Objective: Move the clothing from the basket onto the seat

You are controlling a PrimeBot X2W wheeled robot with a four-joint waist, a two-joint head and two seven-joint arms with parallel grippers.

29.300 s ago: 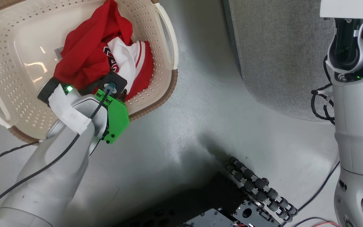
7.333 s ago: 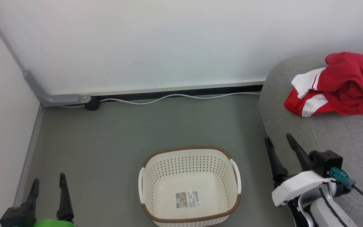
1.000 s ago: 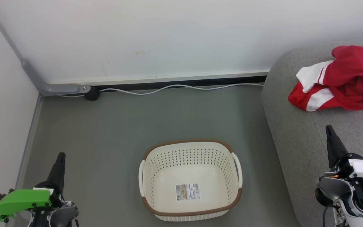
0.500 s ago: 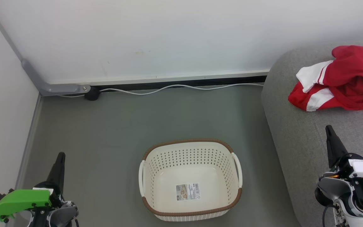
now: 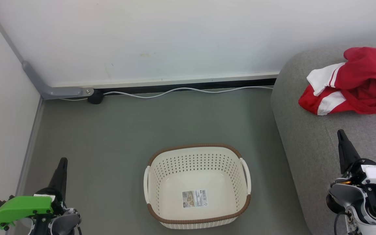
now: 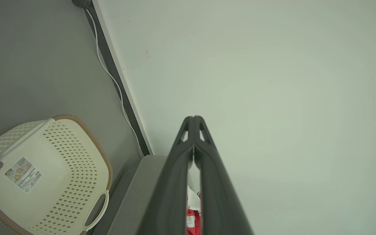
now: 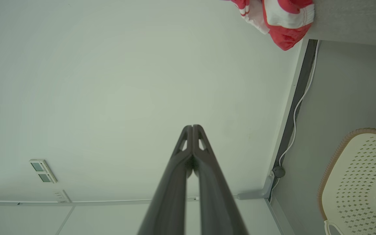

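Note:
The red and white clothing (image 5: pixel 354 86) lies crumpled on the light-grey seat (image 5: pixel 305 130) at the right; a corner of the clothing (image 7: pixel 279 16) also hangs at the top of the right wrist view. On the floor in the middle stands the cream basket (image 5: pixel 197 186), with nothing inside but a barcode sticker on its bottom. My left gripper (image 5: pixel 62 163) is at the lower left, shut and holding nothing, its fingertips (image 6: pixel 193 118) pressed together. My right gripper (image 5: pixel 340 133) is over the seat's front at the lower right, shut and holding nothing.
A white wall runs along the back with a dark baseboard and a white cable (image 5: pixel 181 91) on the floor beneath it. A grey conduit (image 5: pixel 44 88) runs down the left corner. Grey floor surrounds the basket.

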